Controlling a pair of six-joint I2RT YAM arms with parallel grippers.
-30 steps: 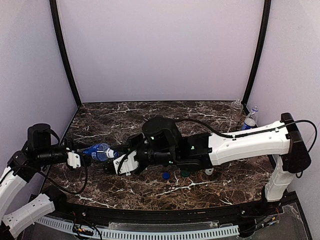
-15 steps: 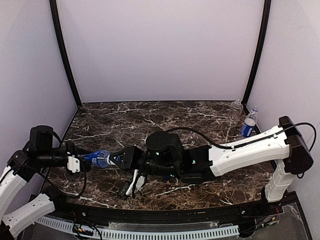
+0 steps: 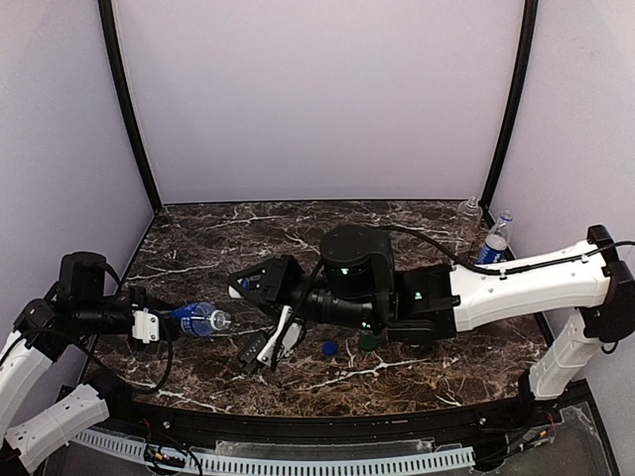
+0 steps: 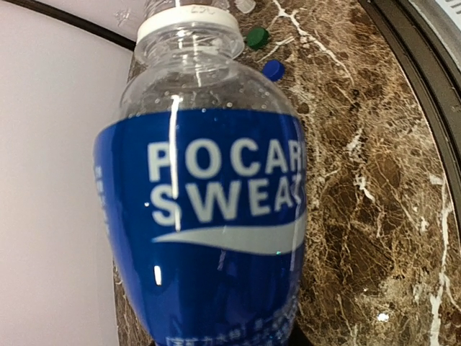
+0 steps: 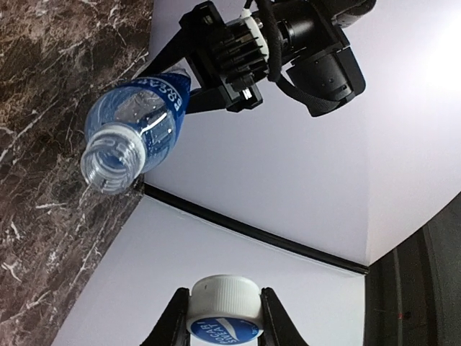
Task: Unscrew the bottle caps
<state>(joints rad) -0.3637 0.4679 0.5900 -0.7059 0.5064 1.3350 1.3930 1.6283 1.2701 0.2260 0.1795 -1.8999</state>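
Left gripper (image 3: 159, 323): clamps my uncapped bottle (image 3: 198, 319).
Right gripper (image 5: 225, 323): pinches its cap (image 5: 224, 299).
Remaining: I judge none in view.

Clear bottle with a blue label (image 3: 198, 319): on its side, bottom end pinched in the left gripper (image 3: 165, 322), mouth open. White cap (image 5: 224, 295) off, squeezed in the right gripper (image 5: 225, 321). Standing in the far right corner: plain clear bottle (image 3: 469, 208), second blue-label bottle (image 3: 495, 239). Loose on the table (image 3: 248, 238): blue cap (image 3: 328, 348), green cap (image 3: 367, 343).
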